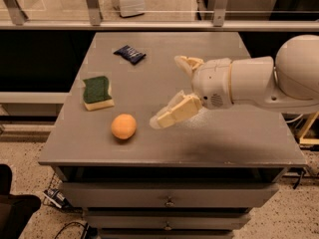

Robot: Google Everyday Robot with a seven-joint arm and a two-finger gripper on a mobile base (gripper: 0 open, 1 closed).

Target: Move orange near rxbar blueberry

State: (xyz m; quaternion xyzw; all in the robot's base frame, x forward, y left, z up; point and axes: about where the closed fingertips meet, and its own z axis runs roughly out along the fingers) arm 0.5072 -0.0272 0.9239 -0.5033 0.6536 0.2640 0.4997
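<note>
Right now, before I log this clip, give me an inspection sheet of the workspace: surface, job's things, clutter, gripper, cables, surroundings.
Surface: grey table top, three loose things on it.
Job's things: orange lying free near the front left; dark blue snack bar at the back left, well apart from the orange.
Clutter: green-topped yellow sponge by the left edge, between the two.
Grippers: gripper just right of the orange, not touching it; fingers open, holding nothing.
Cables: dark cables on the floor, lower left.
Surroundings: drawers under the table; metal rail behind it.
</note>
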